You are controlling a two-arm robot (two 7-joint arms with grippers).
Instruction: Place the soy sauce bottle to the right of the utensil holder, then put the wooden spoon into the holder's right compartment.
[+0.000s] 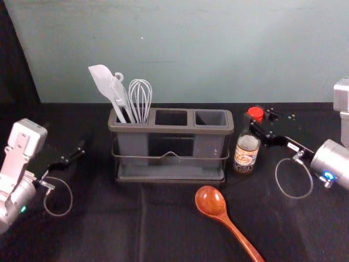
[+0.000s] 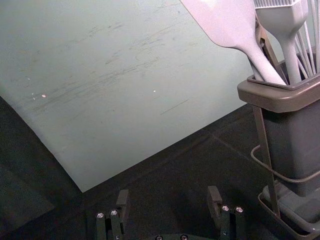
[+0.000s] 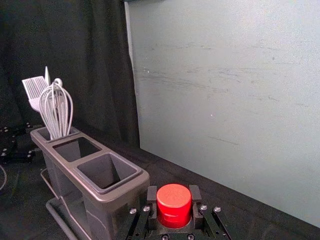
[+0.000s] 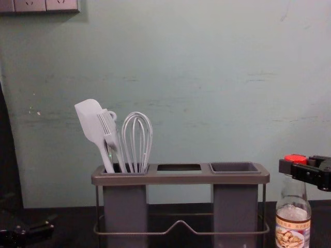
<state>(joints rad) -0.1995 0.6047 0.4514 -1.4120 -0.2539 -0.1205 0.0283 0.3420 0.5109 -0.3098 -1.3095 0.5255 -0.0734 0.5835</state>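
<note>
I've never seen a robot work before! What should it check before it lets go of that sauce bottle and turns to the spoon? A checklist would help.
1. Bottle to the right of the holder: ok; the soy sauce bottle stands beside the utensil holder, with a gap.
2. Bottle's weight on the table: cannot tell; contact under its base isn't clear.
3. Right gripper off the bottle: not ok; its fingers are closed around the red cap.
4. Right compartment free: ok; no utensil is in it.
5. Wooden spoon free to pick up: ok; it lies in front of the holder, with nothing on the part in view.
</note>
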